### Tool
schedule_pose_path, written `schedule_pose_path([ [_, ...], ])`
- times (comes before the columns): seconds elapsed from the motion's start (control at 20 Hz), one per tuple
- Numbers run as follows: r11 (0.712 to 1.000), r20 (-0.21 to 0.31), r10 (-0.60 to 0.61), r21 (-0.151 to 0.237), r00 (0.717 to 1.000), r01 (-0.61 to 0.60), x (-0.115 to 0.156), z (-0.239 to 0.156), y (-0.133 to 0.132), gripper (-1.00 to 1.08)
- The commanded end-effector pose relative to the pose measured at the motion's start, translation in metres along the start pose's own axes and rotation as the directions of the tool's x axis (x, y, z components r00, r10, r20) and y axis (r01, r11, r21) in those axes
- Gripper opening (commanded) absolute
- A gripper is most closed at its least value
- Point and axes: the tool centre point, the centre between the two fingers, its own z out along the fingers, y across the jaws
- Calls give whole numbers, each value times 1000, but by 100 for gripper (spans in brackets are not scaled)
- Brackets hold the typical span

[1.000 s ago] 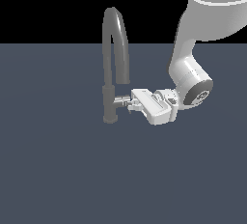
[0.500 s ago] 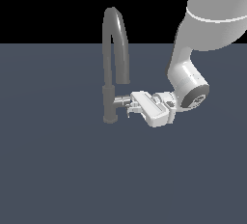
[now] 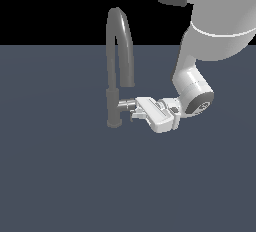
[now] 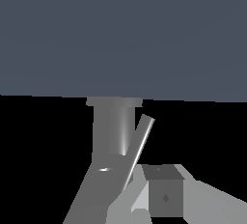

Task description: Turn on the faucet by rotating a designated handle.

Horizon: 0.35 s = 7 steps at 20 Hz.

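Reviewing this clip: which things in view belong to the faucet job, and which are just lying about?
Job in hand:
- faucet
- handle, sticking sideways from the post
- gripper, up against the handle

Lying about:
- nothing loose visible; only the dark surface under the faucet

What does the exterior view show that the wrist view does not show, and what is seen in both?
Only the exterior view shows the arched spout of the faucet and the white robot arm reaching in from the exterior view's right. Only the wrist view shows the thin lever rod leaning beside the post, seen close. Both show the faucet's post, the handle and the gripper at the handle.
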Motion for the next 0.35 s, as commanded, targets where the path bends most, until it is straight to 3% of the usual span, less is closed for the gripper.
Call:
schedule_pose_path([
  [0.0,1000,-10,17,13,1000,-16,20,3,-5,-100],
  [0.3,999,-10,31,17,999,-31,35,4,-9,-100],
])
